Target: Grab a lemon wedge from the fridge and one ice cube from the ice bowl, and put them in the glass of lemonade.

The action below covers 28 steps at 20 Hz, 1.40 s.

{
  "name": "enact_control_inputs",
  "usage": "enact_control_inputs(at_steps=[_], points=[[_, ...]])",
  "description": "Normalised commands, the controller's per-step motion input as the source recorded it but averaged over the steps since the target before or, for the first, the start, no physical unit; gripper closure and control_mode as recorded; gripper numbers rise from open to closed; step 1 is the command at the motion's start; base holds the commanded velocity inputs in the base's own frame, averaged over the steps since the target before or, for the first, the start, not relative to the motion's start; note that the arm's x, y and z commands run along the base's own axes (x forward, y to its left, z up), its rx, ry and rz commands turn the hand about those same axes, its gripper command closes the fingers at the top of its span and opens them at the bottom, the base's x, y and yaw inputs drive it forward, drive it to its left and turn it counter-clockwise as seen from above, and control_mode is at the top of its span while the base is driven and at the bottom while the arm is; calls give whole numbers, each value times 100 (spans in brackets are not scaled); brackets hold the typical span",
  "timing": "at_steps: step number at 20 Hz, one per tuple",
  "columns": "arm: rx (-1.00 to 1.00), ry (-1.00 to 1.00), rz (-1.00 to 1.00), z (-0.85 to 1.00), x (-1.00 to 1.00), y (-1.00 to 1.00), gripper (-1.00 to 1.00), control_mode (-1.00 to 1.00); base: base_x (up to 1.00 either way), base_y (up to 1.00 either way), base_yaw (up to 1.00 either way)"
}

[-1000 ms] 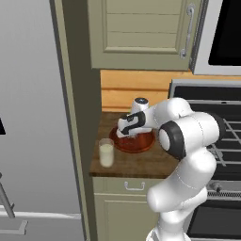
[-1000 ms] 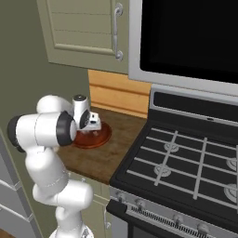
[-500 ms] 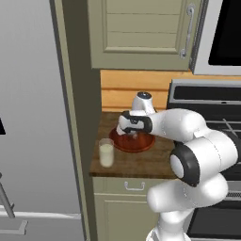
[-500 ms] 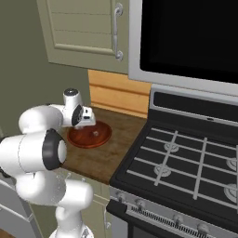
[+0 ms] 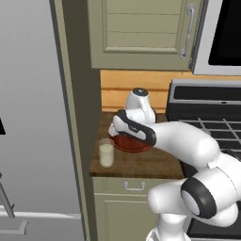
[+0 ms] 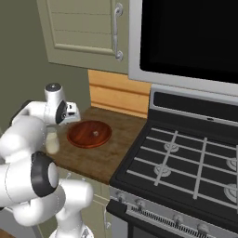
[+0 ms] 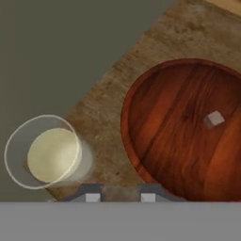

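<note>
The glass of lemonade (image 7: 47, 153) stands at the counter's left front corner, also seen from the left base (image 5: 106, 153) and half behind my arm from the right base (image 6: 52, 142). Just right of it sits the dark reddish-brown ice bowl (image 7: 188, 136) (image 5: 134, 142) (image 6: 89, 134), with one small ice cube (image 7: 215, 118) lying in it. My gripper (image 7: 119, 194) (image 5: 113, 133) hangs over the counter strip between glass and bowl, its fingertips (image 7: 89, 193) narrowly apart; what sits between them is unclear. The grey fridge (image 5: 33, 117) rises at the left. The lemon wedge is out of view.
A gas stove (image 6: 186, 162) with light grey grates adjoins the counter on the right, under a dark microwave (image 6: 186, 37). A beige wall cabinet (image 5: 141, 33) hangs above the counter. A tall panel (image 5: 80, 117) walls off the counter's left side by the glass.
The hand has swung left from above the bowl's middle toward the glass, and the elbow has dropped lower and forward. Glass, bowl and finger gap look unchanged.
</note>
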Motion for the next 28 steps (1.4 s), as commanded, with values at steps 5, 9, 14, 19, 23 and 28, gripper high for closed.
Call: enact_control_inputs(at_steps=[5,9,14,19,23,28], points=[[0,0,8,12,-2,57,100,-100,0,0,0],[0,0,0,0,0,47,100,-100,0,0,0],[0,0,0,-14,1,24,100,-100,0,0,0],[-1,0,0,-32,11,1,100,-100,0,0,0],[0,0,0,-19,3,5,100,-100,0,0,0],[-2,0,0,-10,3,18,100,-100,0,0,0]])
